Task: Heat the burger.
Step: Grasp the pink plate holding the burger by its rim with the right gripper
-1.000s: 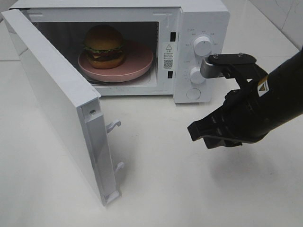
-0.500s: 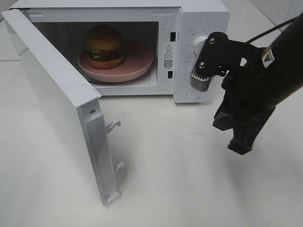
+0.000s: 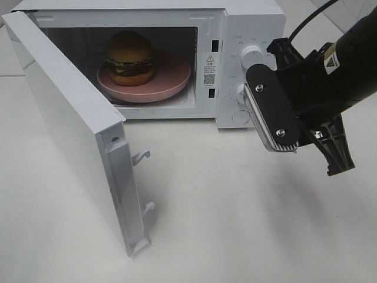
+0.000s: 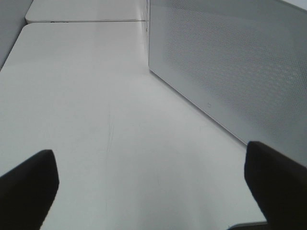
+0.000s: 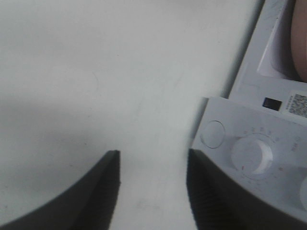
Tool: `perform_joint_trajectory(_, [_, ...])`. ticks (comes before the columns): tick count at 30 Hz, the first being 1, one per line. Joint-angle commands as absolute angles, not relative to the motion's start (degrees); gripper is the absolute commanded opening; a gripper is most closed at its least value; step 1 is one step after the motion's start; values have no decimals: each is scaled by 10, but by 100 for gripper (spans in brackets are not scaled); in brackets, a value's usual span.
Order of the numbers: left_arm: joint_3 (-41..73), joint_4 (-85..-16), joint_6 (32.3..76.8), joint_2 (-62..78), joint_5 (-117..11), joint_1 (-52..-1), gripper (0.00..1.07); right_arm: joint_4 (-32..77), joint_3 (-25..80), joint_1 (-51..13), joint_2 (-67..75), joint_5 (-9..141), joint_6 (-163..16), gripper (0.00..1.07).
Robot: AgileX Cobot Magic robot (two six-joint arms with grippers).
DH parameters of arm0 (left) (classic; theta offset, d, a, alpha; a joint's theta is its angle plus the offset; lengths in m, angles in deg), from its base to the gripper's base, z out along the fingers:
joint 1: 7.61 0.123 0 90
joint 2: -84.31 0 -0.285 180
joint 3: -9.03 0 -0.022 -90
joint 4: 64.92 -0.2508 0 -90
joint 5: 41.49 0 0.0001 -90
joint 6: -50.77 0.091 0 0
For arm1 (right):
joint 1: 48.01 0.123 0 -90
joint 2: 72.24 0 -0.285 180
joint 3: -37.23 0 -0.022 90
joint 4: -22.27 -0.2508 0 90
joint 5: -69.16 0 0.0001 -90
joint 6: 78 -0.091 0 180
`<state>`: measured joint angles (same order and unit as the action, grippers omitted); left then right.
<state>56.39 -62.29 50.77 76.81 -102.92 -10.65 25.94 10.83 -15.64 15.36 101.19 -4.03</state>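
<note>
Door [image 3: 65, 124] of the white microwave [image 3: 247, 23] stands wide open, hinged on the left and swung out toward the near side; its two latch hooks [image 3: 141, 156] show on the free edge. Inside the cavity sits the burger [image 3: 130, 57], upright, bun on top, lettuce and cheese showing at the side; it rests on the left part of a round pink plate [image 3: 171, 76], and the plate fills most of the oven floor.

Over on the right, the right arm [image 3: 318, 94] hangs above the white table [image 3: 224, 206], just in front of the control panel; it covers part of the lower knob [image 3: 242, 93], while the upper knob [image 3: 252, 57] is in plain sight. From its wrist camera the right gripper [image 5: 153, 191] has its two dark fingers [image 5: 91, 191] apart with bare table between them; nothing is held. A dial [image 5: 252, 155] and a round button [image 5: 213, 133] of the panel lie just beside one finger; whether that finger touches the panel I cannot tell.

The left gripper [image 4: 153, 187] does not appear in the high view; its own camera shows both fingertips [image 4: 26, 187] spread very wide over the tabletop, gripping nothing; a grey perforated panel [image 4: 230, 62] stands near it on one side.
</note>
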Motion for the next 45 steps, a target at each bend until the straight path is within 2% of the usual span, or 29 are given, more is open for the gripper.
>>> perform_joint_trajectory(1, [567, -625, 508, 770, -1030, -105, 98, 290, 112, -158, 153, 996, -67, 82])
perform_joint_trajectory(2, [567, -625, 508, 770, -1030, -105, 98, 290, 112, -158, 153, 996, -67, 82])
perform_joint_trajectory(3, [567, -625, 508, 770, -1030, -105, 98, 290, 112, -158, 161, 986, -86, 94])
perform_joint_trajectory(4, [567, -625, 508, 770, -1030, -105, 98, 290, 112, -158, 161, 986, -86, 94])
perform_joint_trajectory(6, [567, -625, 508, 770, -1030, -105, 98, 291, 116, -157, 177, 984, -99, 102])
perform_joint_trajectory(26, [567, -625, 508, 770, -1030, -105, 98, 345, 257, -104, 308, 939, -99, 95])
perform_joint_trajectory(45, [567, -625, 508, 770, -1030, -105, 98, 346, 368, -103, 414, 910, -84, 93])
